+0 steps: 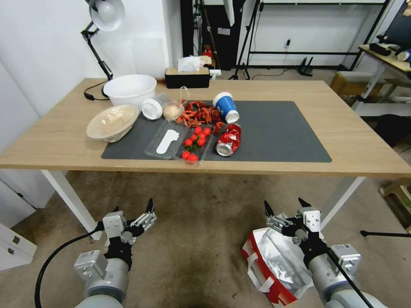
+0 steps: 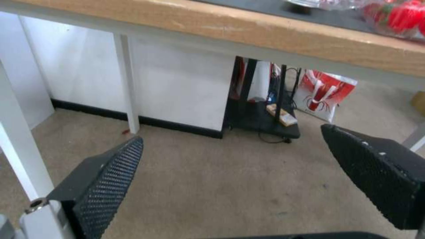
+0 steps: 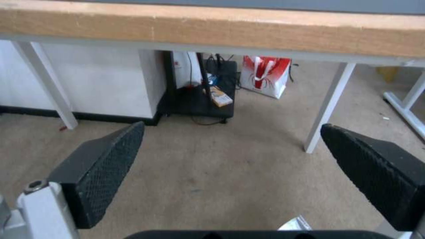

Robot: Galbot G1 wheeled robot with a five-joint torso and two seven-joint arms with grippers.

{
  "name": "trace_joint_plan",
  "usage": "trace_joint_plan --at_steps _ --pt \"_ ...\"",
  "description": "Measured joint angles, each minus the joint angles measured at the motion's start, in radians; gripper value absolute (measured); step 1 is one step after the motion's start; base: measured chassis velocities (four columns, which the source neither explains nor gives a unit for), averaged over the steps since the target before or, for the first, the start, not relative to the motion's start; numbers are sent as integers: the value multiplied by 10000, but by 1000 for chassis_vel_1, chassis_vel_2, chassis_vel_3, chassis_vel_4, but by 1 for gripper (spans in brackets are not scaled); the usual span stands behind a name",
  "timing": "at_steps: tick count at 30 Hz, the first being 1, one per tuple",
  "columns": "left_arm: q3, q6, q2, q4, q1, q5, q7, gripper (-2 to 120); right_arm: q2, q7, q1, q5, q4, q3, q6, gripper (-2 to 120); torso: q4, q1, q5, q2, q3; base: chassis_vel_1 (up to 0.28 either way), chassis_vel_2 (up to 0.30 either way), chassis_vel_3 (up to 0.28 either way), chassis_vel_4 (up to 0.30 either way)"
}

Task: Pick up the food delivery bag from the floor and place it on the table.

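Bag on the floor, both grippers open, the right one above it.

The bag [image 1: 274, 269] lies on the floor [image 1: 201, 239] near the surface [image 1: 355, 145], under the right gripper [image 1: 286, 208]; the left gripper [image 1: 133, 210] hovers well left, holding nothing.

A matt light-wood top [image 1: 342, 141] is seen on the desk, carried on smooth white metal legs [image 1: 70, 201] and covered by a matt dark grey mat [image 1: 278, 132]. The food delivery bag [image 1: 274, 269] is made of glossy red-and-white paper with crinkled silver foil lining. The floor [image 1: 201, 239] looks rough, stained and carpet-like. Finely dimpled black pads [image 2: 111, 182] line the jaws.
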Motion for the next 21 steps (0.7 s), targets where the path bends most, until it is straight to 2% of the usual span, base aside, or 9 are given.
trace_joint_plan --at_steps 21 --pt "-48 37 193 107 2 141 29 100 -21 -25 21 26 -84 -1 -21 100 0 -397 0 -977 -578 0 0 0 0"
